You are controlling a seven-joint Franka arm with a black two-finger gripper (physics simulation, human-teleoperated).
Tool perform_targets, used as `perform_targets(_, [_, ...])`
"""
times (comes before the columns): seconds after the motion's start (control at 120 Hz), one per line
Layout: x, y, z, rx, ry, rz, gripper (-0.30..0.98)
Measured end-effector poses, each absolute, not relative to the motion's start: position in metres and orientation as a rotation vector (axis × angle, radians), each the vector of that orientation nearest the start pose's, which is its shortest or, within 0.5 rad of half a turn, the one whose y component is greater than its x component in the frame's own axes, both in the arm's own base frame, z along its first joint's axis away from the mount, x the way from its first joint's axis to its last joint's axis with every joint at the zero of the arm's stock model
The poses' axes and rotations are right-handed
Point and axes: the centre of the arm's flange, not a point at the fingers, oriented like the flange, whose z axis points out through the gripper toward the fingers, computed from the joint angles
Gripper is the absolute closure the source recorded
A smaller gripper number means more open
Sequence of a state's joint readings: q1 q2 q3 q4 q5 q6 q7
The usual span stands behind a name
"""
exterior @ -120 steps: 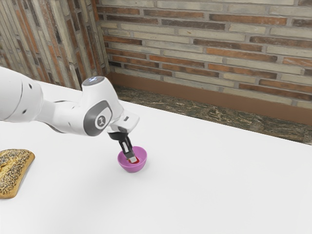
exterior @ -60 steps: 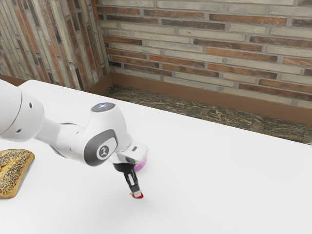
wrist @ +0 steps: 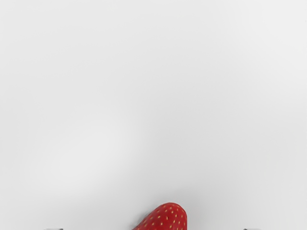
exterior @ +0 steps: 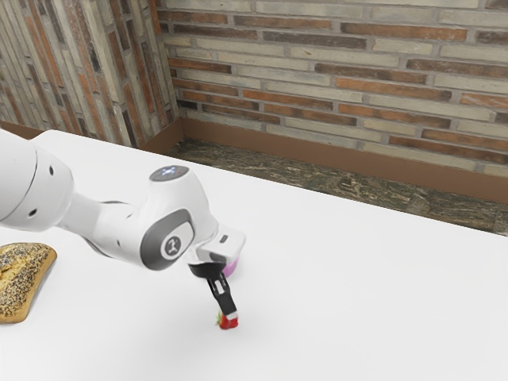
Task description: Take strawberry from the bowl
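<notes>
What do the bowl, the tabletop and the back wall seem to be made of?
Pink bowl: possibly plastic or glazed ceramic, by its smooth, even colour; too little shows past the hand to settle it.
White tabletop: perhaps laminate or painted board, plain and smooth, without grain.
Back wall: apparently brick or brick-look cladding, matte, in long thin courses of mixed grey, orange and brown.

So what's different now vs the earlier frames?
The strawberry came out of the bowl, carried toward the exterior view's camera, and now sits on the table. The end effector moved out with it, then let go: fingers now stand open around it. Bowl, partly hidden behind the hand, and seeded bread look unmoved.
</notes>
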State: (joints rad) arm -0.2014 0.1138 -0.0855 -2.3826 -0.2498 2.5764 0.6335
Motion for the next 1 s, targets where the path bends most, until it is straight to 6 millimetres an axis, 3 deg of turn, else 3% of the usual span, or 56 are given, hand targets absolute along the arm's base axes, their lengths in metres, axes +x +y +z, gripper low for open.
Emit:
perform_targets(0.133, [0.493, -0.14, 0.302, -3.051, 1.152, -0.234, 0.11])
perform_targets(0.233, [0.499, -0.133, 0.362, -3.033, 1.115, -0.405, 0.07])
perform_targets(0.267, [0.507, -0.13, 0.391, -3.03, 1.086, -0.485, 0.06])
perform_targets(0.308, [0.532, -0.118, 0.447, -3.032, 1.02, -0.61, 0.05])
perform_targets(0.358, [0.562, -0.089, 0.52, -3.012, 0.929, -0.714, 0.04])
perform_targets(0.408, [0.579, -0.057, 0.583, -2.996, 0.838, -0.757, 0.03])
perform_targets(0.483, [0.586, -0.012, 0.666, -2.973, 0.688, -0.761, 0.02])
perform_targets(0.55, [0.573, 0.022, 0.708, -2.987, 0.527, -0.686, 0.02])
perform_targets(0.683, [0.535, 0.078, 0.733, -3.045, 0.189, -0.508, 0.01])
perform_targets(0.792, [0.517, 0.106, 0.728, -3.024, -0.045, -0.365, 0.0])
perform_targets(0.85, [0.511, 0.103, 0.724, -3.018, -0.129, -0.312, 0.0])
perform_targets(1.0, [0.501, 0.069, 0.716, -3.041, -0.24, -0.236, 0.0])
